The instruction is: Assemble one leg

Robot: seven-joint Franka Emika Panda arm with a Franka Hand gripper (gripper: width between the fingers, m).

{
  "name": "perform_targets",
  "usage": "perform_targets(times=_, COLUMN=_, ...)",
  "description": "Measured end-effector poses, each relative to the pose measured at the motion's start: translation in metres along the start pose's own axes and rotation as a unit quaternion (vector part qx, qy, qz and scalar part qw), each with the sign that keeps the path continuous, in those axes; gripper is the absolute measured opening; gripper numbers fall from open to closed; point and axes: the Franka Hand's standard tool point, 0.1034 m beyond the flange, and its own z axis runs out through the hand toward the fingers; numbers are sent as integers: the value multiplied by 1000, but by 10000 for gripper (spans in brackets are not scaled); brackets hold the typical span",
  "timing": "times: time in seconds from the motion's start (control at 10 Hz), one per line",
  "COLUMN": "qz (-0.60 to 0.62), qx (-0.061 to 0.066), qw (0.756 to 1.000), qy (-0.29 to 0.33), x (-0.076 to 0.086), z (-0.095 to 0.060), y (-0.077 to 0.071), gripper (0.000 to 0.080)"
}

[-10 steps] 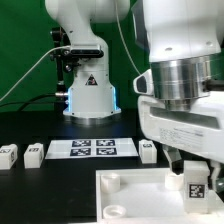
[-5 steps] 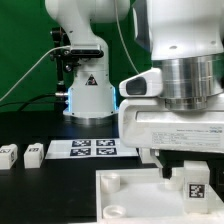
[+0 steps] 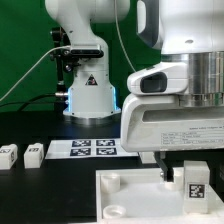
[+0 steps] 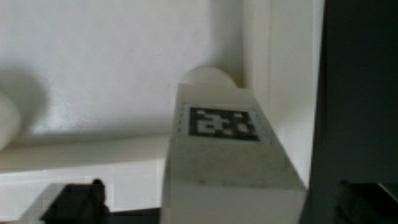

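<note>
In the exterior view the arm's wrist housing fills the frame from 12 to 4 o'clock and hides much of the scene behind it. Below it the gripper (image 3: 181, 176) reaches down at about 4 o'clock, and the leg (image 3: 194, 183) sits between its dark fingers (image 3: 166, 173); only 1 finger shows plainly, the other is cut off behind the leg and the housing. The leg's tagged face is towards the camera, and its lower end shows just above the frame's bottom edge, standing on the white panel (image 3: 128, 192). The panel lies at 6 o'clock, with 2 round sockets (image 3: 111, 180) visible near its corner; its near side runs out of the frame.

The wrist view shows the leg (image 4: 222, 150) close up, a pale post with 1 square tag, rising between the 2 dark fingertips (image 4: 80, 199), which are only partly in frame and blurred. The fingers are wide open on the leg's sides, not pinching it.

At 9 o'clock in the exterior view 2 more small white blocks (image 3: 9, 154) lie on the black table (image 3: 50, 185), and the marker board (image 3: 91, 149) with its 4 tags lies at the centre, its right end hidden by the arm.
</note>
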Motion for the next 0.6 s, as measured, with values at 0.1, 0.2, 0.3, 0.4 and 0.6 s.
perform_targets(times=0.1, qz=30, qx=1, qw=1000, qy=0, x=0, z=0, y=0, gripper=541)
perform_targets(times=0.2, qz=77, qx=1, qw=997, qy=0, x=0, z=0, y=0, gripper=357)
perform_targets(times=0.3, qz=125, qx=0, qw=992, qy=-1, x=0, z=0, y=1, gripper=357)
perform_targets(times=0.4, qz=167, qx=0, qw=986, qy=-1, x=0, z=1, y=1, gripper=291)
perform_targets(times=0.6, qz=283, qx=-2, qw=959, qy=-2, x=-1, z=1, y=3, gripper=291)
